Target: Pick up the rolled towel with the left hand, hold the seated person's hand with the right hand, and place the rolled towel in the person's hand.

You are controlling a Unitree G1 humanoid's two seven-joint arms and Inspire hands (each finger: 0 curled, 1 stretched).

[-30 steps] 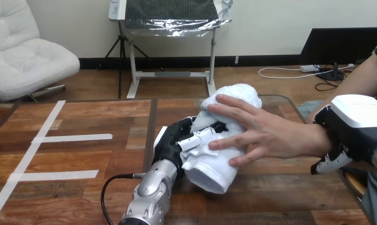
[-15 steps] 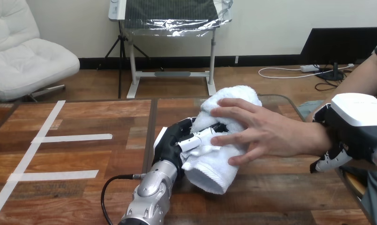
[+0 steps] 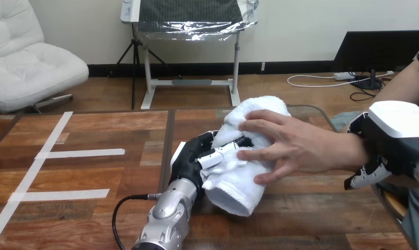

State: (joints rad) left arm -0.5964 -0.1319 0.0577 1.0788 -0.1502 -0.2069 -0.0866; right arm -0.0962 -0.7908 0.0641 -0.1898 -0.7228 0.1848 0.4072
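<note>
The towel [image 3: 237, 190] is found over the table [image 3: 93, 172], clamped at its middle in the curled fingers of the left hand [image 3: 197, 156]. The person's hand [image 3: 301, 148] is laid on its upper side, fingers bent onto the cloth. The right hand [image 3: 392, 138] is set over the person's wrist [image 3: 353, 151], with its fingers [image 3: 365, 178] curled beneath. The towel is judged light, soft and easily squashed. An end grip might loosen the roll, so the middle is preferred, and release is best delayed until the person's fingers are closed round it
</note>
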